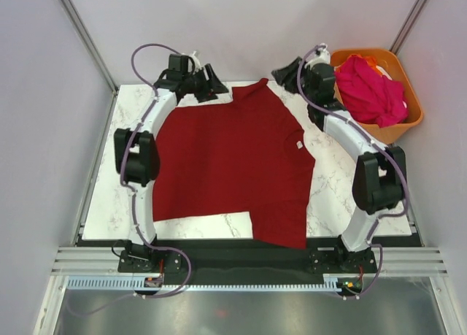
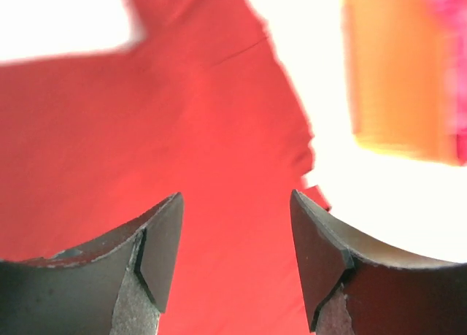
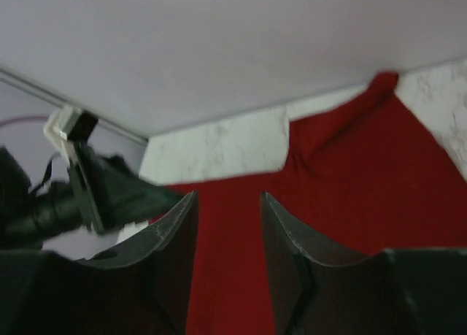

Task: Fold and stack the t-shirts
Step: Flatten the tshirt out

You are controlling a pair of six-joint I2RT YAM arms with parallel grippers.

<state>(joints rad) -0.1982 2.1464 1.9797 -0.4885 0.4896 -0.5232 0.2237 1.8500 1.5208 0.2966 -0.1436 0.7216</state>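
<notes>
Red shirt lies spread flat on the worktop, roughly centred, neck label toward the right, one sleeve poking to the far edge near the middle and the near right part hanging over the near edge. Pink shirt is bunched in the orange tub at far right, off the worktop's corner, untouched.

Left end effector hovers at the far left corner of the red shirt, fingers apart at a medium gap, nothing between them; its wrist view shows red cloth below, bare worktop and part of the orange tub. Right end effector sits at the far right, just beside the far sleeve, fingers apart at a narrower gap, also empty. The left arm shows in the right wrist view across the cloth.

Step in hand, as you'd judge it: the shirt is laid out and not yet folded, so you're at the start of the first fold, both arms staged along the far edge. No crease visible yet.

Next move calls for you to drop both end effectors onto the far edge, pinch a single layer at each far corner or shoulder, then lift and carry toward the near side together so the fold comes out straight. Watch the overhanging near part; it may drag or slide off when you pull. The left wrist view is blown out, so trust the top view for edge position.
</notes>
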